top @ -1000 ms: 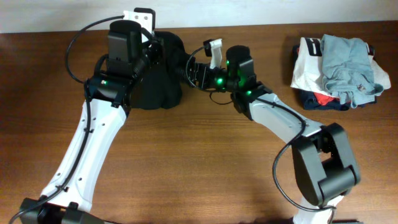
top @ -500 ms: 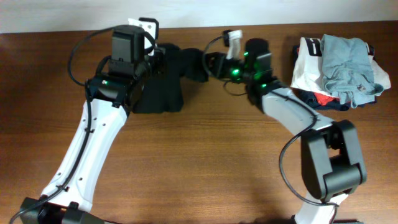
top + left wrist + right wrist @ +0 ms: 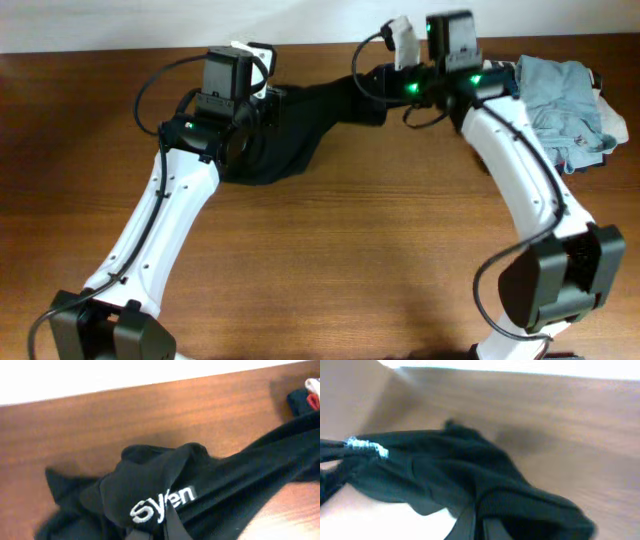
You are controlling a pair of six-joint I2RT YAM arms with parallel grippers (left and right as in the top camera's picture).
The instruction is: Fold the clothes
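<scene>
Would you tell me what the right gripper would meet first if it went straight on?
The black top held in the right gripper; beyond that, probably the table, though depth is unclear.

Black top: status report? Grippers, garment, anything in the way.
Jaws shut on large black soft-fabric top: left gripper, right gripper. Top bunched, stretched between them, not folded. Light grey-blue garment beside right arm, apart from the top.

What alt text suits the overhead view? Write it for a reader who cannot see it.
A black top is held stretched between the left gripper and the right gripper at the far side of a wooden table, with its left part bunched below the left gripper. A pile of light clothes lies at the far right.
</scene>
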